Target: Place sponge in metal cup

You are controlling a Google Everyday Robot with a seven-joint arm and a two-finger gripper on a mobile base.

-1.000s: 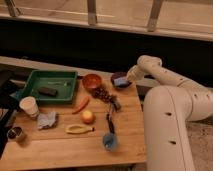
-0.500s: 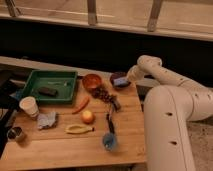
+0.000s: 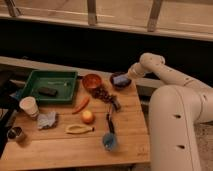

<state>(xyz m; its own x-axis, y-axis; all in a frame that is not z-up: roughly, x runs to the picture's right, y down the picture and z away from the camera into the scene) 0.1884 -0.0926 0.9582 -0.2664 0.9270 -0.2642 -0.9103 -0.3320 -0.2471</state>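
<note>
The blue sponge (image 3: 120, 79) lies in a dark bowl (image 3: 120, 85) at the table's back right. My gripper (image 3: 129, 75) is at the right rim of that bowl, right next to the sponge; I cannot tell whether it touches it. The small metal cup (image 3: 16, 133) stands at the front left corner of the wooden table (image 3: 60, 150), far from the gripper.
A green tray (image 3: 30, 82) holding a dark object is at the back left. An orange bowl (image 3: 92, 80), grapes (image 3: 102, 93), carrot (image 3: 81, 104), orange (image 3: 88, 116), banana (image 3: 79, 129), blue cup (image 3: 110, 141), white cup (image 3: 28, 106) and grey cloth (image 3: 47, 120) lie between.
</note>
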